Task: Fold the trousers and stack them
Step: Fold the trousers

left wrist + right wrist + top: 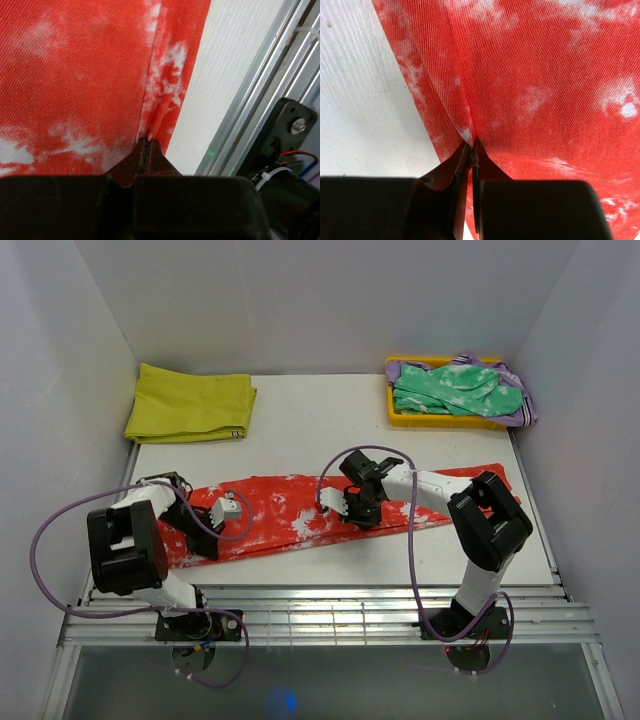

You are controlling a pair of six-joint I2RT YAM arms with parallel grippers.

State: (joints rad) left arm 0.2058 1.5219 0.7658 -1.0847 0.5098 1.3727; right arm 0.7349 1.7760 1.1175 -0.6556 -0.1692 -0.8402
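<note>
The red-orange trousers [280, 515] with white blotches lie stretched as a long strip across the table, from the left arm to the right arm. My left gripper [205, 540] is shut on a pinched fold of the trousers [100, 75] near their front edge, at the left end; the jaws stand pressed together [146, 142]. My right gripper [360, 510] is shut on a raised fold of the trousers [545, 75] near the strip's middle, close to its front edge; the jaws stand together on the cloth [471, 145].
A folded yellow cloth [190, 405] lies at the back left. A yellow bin [400, 418] at the back right holds a green white-mottled garment [455, 388]. The metal rail [320, 610] runs along the table's front edge. White walls close in both sides.
</note>
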